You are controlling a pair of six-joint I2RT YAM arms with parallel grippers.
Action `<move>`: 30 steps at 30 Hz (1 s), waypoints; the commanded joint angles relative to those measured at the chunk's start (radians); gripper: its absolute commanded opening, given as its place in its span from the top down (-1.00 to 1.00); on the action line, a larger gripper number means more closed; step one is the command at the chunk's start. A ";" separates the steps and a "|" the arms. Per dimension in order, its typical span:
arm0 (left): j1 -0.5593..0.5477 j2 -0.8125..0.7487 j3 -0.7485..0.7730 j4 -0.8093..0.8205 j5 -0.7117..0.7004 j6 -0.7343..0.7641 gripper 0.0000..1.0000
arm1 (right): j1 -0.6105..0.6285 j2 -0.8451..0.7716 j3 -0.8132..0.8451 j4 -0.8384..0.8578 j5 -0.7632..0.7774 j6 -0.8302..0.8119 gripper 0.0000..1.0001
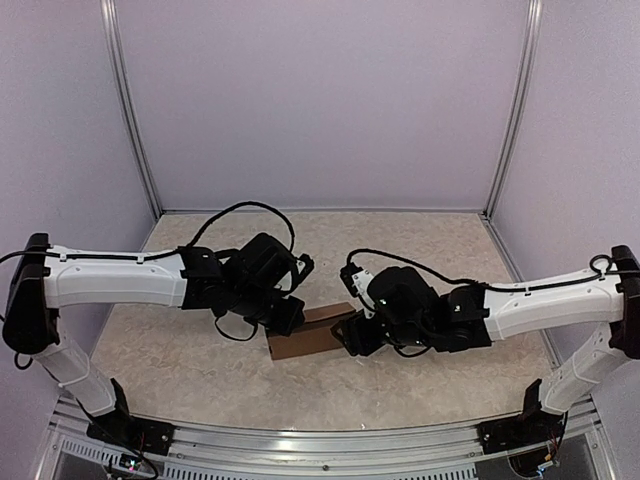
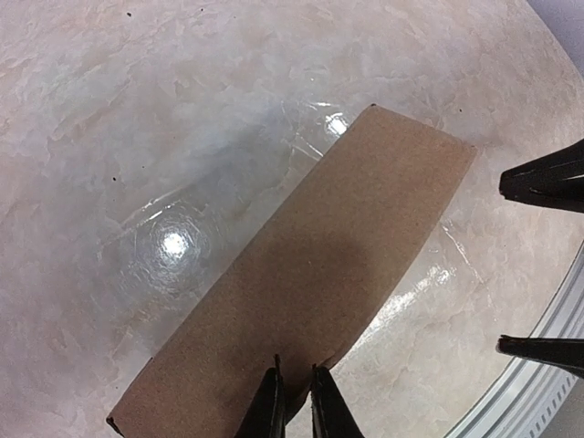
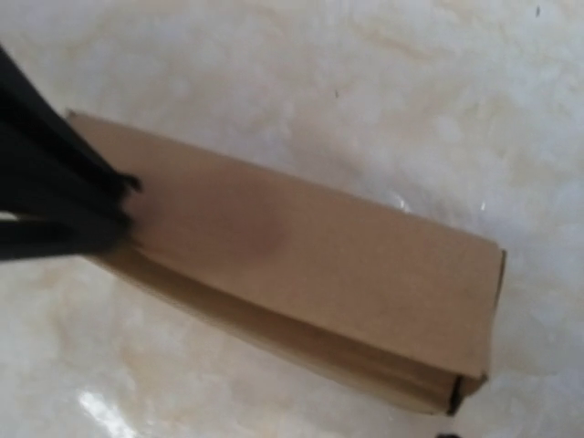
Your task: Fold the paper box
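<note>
pale marbled tabletop [image 1: 200, 370] carries the paper box [image 1: 305, 340] at centre, between the arms; we judge it light, thin, crease-prone, best pinched at an edge: left gripper [image 2: 297, 406] clamped on its edge, right gripper [image 2: 511, 265] spread apart nearby.

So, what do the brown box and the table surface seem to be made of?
The paper box looks like thin brown cardboard, matte and unprinted: fibrous grain, sharp creased edges. The table looks like a marble-patterned beige top, glossy, since lamp glare reflects on it; whether stone or laminate, I cannot tell.
</note>
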 commanded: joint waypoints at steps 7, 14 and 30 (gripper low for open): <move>0.006 0.044 -0.040 0.011 0.003 -0.011 0.80 | -0.058 -0.035 0.097 -0.044 -0.032 -0.037 0.29; 0.004 0.048 -0.066 0.034 0.013 -0.025 0.81 | -0.080 0.044 0.177 -0.015 -0.047 -0.046 0.70; 0.013 0.059 -0.083 0.043 0.018 -0.028 0.81 | -0.113 0.262 0.160 0.029 -0.099 0.001 1.00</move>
